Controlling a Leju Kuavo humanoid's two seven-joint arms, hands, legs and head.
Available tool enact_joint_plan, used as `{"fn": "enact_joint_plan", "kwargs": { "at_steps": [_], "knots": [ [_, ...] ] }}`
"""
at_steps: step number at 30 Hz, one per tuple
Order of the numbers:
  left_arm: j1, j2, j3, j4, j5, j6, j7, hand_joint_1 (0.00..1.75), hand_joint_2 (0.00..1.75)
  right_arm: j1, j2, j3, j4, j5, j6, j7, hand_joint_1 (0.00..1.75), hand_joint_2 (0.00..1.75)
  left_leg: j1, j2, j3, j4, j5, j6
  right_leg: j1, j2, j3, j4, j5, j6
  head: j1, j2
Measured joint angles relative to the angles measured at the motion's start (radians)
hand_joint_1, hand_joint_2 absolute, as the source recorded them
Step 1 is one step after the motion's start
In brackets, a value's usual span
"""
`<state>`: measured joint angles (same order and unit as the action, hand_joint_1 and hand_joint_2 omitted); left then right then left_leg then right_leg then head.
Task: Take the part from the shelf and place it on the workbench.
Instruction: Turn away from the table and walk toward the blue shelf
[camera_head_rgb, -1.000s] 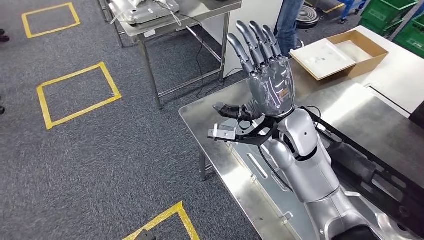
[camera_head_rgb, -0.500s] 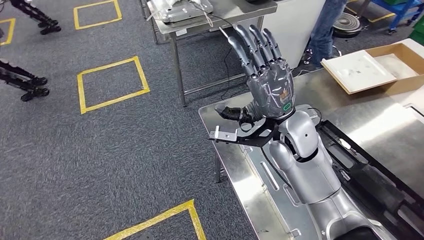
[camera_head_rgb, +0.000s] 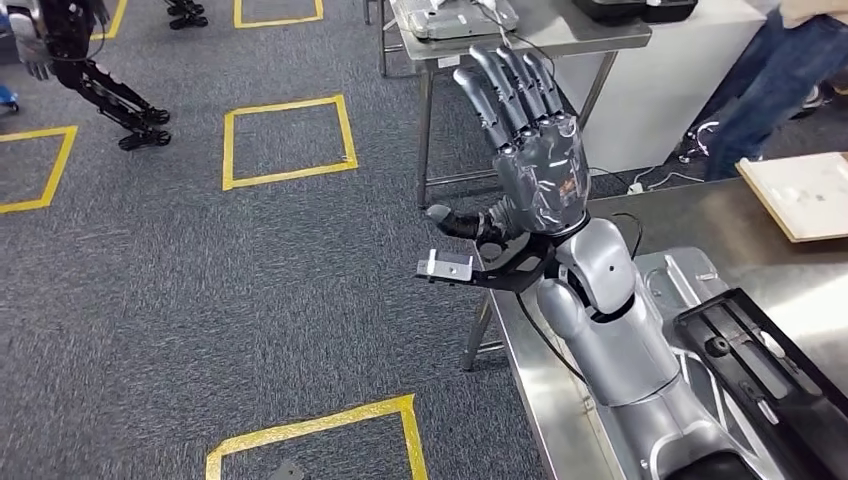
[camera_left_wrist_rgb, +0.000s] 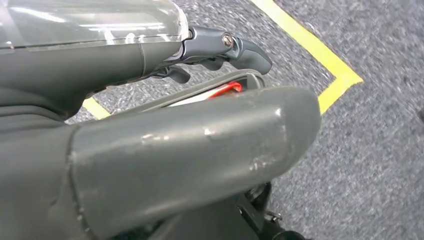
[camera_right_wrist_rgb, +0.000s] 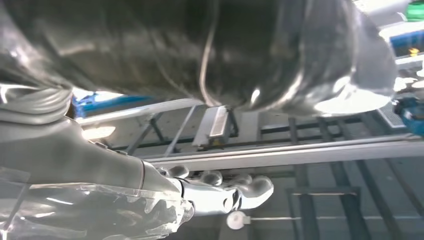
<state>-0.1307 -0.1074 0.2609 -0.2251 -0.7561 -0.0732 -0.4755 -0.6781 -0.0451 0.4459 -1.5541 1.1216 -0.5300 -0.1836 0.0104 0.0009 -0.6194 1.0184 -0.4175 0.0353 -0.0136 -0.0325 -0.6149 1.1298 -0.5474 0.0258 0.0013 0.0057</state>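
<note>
My right hand (camera_head_rgb: 535, 160) is raised in the head view, back toward the camera, fingers spread and pointing up, thumb out to the side, holding nothing. It hovers over the far left corner of the steel workbench (camera_head_rgb: 690, 215). In the right wrist view the right hand (camera_right_wrist_rgb: 220, 192) also has nothing in its fingers. A long black frame part (camera_head_rgb: 770, 370) lies on a silver tray (camera_head_rgb: 680, 275) on the bench, to the right of my arm. My left hand (camera_left_wrist_rgb: 165, 125) hangs over the grey carpet, thumb and fingers (camera_left_wrist_rgb: 235, 47) apart with nothing between them.
A second steel table (camera_head_rgb: 560, 35) with a device on it stands ahead. A person in jeans (camera_head_rgb: 770, 85) stands behind the bench. An open cardboard box (camera_head_rgb: 800, 195) lies at the bench's far right. Yellow tape squares (camera_head_rgb: 290, 140) mark the carpet; another robot's legs (camera_head_rgb: 100, 85) stand far left.
The camera has swung left: bench, box and tables slid right in the picture and more carpet appeared. My right arm keeps the same raised, spread pose.
</note>
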Motion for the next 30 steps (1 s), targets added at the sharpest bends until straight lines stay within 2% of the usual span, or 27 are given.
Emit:
{"fn": "enact_joint_plan", "kwargs": {
  "at_steps": [1,2,3,4,5,6,8,9,10,12,13,14,16,17,18,19,20,21,23,24,25,27,28,30],
  "knots": [
    [-0.002,0.0,0.0,0.0,0.0,0.0,0.0,0.0,0.0,0.0,0.0,0.0,0.0,-0.001,-0.001,0.0,0.0,0.0,0.0,-0.01,-0.001,0.0,0.001,0.003,0.0,0.018,-0.029,0.059,-0.028,0.001,0.0,0.0],
    [-0.004,0.0,0.0,0.0,0.0,0.0,0.0,0.0,0.0,0.002,-0.001,0.0,0.001,-0.002,-0.001,0.0,0.0,0.0,-0.001,-0.021,-0.001,0.0,0.001,0.005,0.0,0.025,-0.057,0.113,-0.048,0.002,0.0,0.0],
    [-0.004,-0.001,0.0,0.0,0.0,0.0,0.0,0.0,0.0,0.004,-0.001,0.0,0.002,-0.002,-0.001,0.0,0.0,0.0,-0.001,-0.033,-0.001,0.001,0.001,0.007,0.0,0.028,-0.075,0.145,-0.052,0.001,0.0,0.0],
    [-0.004,-0.001,0.0,0.0,0.0,0.0,0.0,0.0,0.0,0.005,-0.002,0.0,0.003,-0.003,-0.002,0.0,0.0,0.0,-0.001,-0.047,-0.002,0.001,0.001,0.007,0.0,0.029,-0.078,0.144,-0.037,0.0,0.0,0.0],
    [-0.003,-0.001,0.0,0.0,0.0,0.0,0.001,0.0,0.0,0.006,-0.003,0.0,0.004,-0.003,-0.002,0.0,0.0,0.0,-0.001,-0.06,-0.001,0.003,0.001,0.007,0.0,0.033,-0.064,0.109,-0.005,-0.003,0.0,0.0],
    [-0.002,-0.001,0.0,0.0,0.0,0.001,0.001,0.0,0.0,0.006,-0.003,0.0,0.005,-0.003,-0.002,0.0,0.0,0.0,-0.001,-0.073,-0.001,0.004,0.001,0.006,0.0,0.045,-0.04,0.05,0.033,-0.008,0.0,0.0],
    [-0.003,-0.002,0.0,0.0,0.0,0.002,0.002,0.0,0.0,0.005,-0.004,0.0,0.006,-0.004,-0.003,0.0,0.0,0.0,-0.002,-0.095,-0.007,0.008,0.002,0.0,-0.001,0.088,0.005,-0.055,0.078,-0.017,0.0,0.0],
    [-0.004,-0.002,0.0,0.0,0.0,0.002,0.002,0.0,0.0,0.004,-0.004,0.0,0.006,-0.005,-0.004,0.0,0.0,0.0,-0.001,-0.104,-0.011,0.009,0.004,-0.005,-0.001,0.102,0.014,-0.081,0.082,-0.02,0.0,0.0],
    [-0.005,-0.003,0.0,0.0,0.0,0.002,0.002,0.0,0.0,0.003,-0.004,0.0,0.006,-0.005,-0.004,0.0,0.0,0.0,0.001,-0.113,-0.016,0.009,0.006,-0.011,0.001,0.105,0.017,-0.089,0.079,-0.021,0.0,0.0],
    [-0.003,-0.002,0.001,0.0,0.0,0.003,0.003,0.0,0.0,0.002,-0.005,0.0,0.006,-0.006,-0.004,-0.001,0.0,0.0,0.005,-0.126,-0.022,0.008,0.009,-0.024,-0.001,0.083,0.021,-0.097,0.082,-0.027,0.0,0.0],
    [0.0,-0.002,0.001,0.0,-0.001,0.003,0.003,0.0,0.0,0.002,-0.005,0.0,0.006,-0.006,-0.005,-0.001,0.0,0.0,0.002,-0.112,-0.025,0.015,0.003,-0.029,-0.003,0.072,0.025,-0.103,0.085,-0.031,-0.001,0.0],
    [0.001,-0.002,0.001,0.0,-0.001,0.003,0.003,0.0,0.0,0.001,-0.005,0.0,0.006,-0.006,-0.005,-0.001,0.0,0.0,0.0,-0.088,-0.036,0.04,-0.014,-0.034,-0.006,0.059,0.03,-0.109,0.087,-0.036,-0.003,0.0],
    [0.001,-0.003,0.001,0.0,-0.001,0.003,0.003,0.0,0.0,0.002,-0.004,0.0,0.006,-0.006,-0.005,-0.001,0.0,0.0,0.0,-0.032,-0.084,0.145,-0.07,-0.041,-0.005,0.034,0.035,-0.113,0.086,-0.043,-0.005,0.0],
    [0.0,-0.003,0.001,0.0,-0.001,0.003,0.003,0.0,0.0,0.004,-0.005,0.0,0.007,-0.006,-0.005,-0.001,0.0,0.0,0.003,-0.02,-0.114,0.208,-0.096,-0.044,-0.004,0.019,0.036,-0.113,0.085,-0.045,-0.005,0.0],
    [0.0,-0.003,0.001,0.0,-0.002,0.003,0.003,0.0,0.0,0.007,-0.005,0.0,0.008,-0.006,-0.005,-0.002,0.0,0.0,0.005,-0.014,-0.136,0.252,-0.109,-0.046,-0.003,0.004,0.036,-0.112,0.084,-0.046,-0.005,0.0],
    [0.0,-0.004,0.001,0.0,-0.002,0.003,0.003,0.0,0.0,0.01,-0.005,0.0,0.008,-0.006,-0.005,-0.002,0.0,0.0,0.006,-0.01,-0.142,0.266,-0.105,-0.048,-0.003,-0.01,0.036,-0.111,0.082,-0.046,-0.005,0.0],
    [0.002,-0.004,0.001,0.0,-0.002,0.003,0.003,0.0,0.0,0.012,-0.005,0.0,0.009,-0.006,-0.005,-0.003,0.0,0.0,0.007,-0.005,-0.127,0.24,-0.083,-0.048,-0.003,-0.023,0.037,-0.11,0.08,-0.045,-0.006,0.0],
    [0.002,-0.004,0.001,0.0,-0.002,0.003,0.003,0.0,0.0,0.013,-0.005,0.0,0.009,-0.006,-0.005,-0.003,0.0,0.0,0.008,0.008,-0.096,0.183,-0.052,-0.047,-0.003,-0.035,0.038,-0.108,0.077,-0.043,-0.006,0.0],
    [0.001,-0.004,0.001,0.0,-0.002,0.003,0.003,0.0,0.0,0.013,-0.005,0.0,0.008,-0.006,-0.006,-0.003,0.0,0.0,0.0,0.055,-0.031,0.061,-0.011,-0.039,0.003,-0.057,0.041,-0.103,0.069,-0.035,-0.005,0.0],
    [0.0,-0.004,0.001,0.0,-0.002,0.003,0.003,0.0,0.0,0.013,-0.006,0.0,0.008,-0.006,-0.006,-0.003,0.0,0.0,-0.004,0.072,-0.014,0.027,-0.005,-0.033,0.007,-0.067,0.042,-0.102,0.066,-0.03,-0.005,0.0],
    [0.0,-0.004,0.001,0.0,-0.002,0.003,0.003,0.0,0.0,0.013,-0.006,0.0,0.008,-0.005,-0.006,-0.004,0.0,0.0,-0.008,0.077,-0.011,0.014,-0.007,-0.027,0.012,-0.077,0.044,-0.102,0.064,-0.025,-0.004,0.0],
    [0.003,-0.004,0.002,0.0,-0.005,0.002,0.004,0.0,0.0,0.014,-0.006,0.0,0.008,-0.003,-0.008,-0.004,0.0,0.0,-0.007,0.054,-0.012,0.009,-0.003,-0.015,0.014,-0.097,0.047,-0.103,0.059,-0.016,-0.004,0.0],
    [0.006,-0.004,0.002,0.0,-0.008,0.001,0.005,0.0,0.0,0.016,-0.006,0.0,0.008,-0.003,-0.009,-0.003,0.0,0.0,-0.005,0.041,-0.011,0.005,0.0,-0.01,0.011,-0.086,0.047,-0.095,0.049,-0.01,-0.004,0.0],
    [0.01,-0.004,0.002,0.0,-0.016,-0.001,0.01,0.0,0.0,0.023,-0.006,0.0,0.008,-0.001,-0.013,-0.002,0.0,0.0,-0.001,0.019,-0.009,0.0,0.005,0.001,0.004,-0.033,0.021,-0.03,0.006,-0.002,-0.003,0.0]
  ]
}}
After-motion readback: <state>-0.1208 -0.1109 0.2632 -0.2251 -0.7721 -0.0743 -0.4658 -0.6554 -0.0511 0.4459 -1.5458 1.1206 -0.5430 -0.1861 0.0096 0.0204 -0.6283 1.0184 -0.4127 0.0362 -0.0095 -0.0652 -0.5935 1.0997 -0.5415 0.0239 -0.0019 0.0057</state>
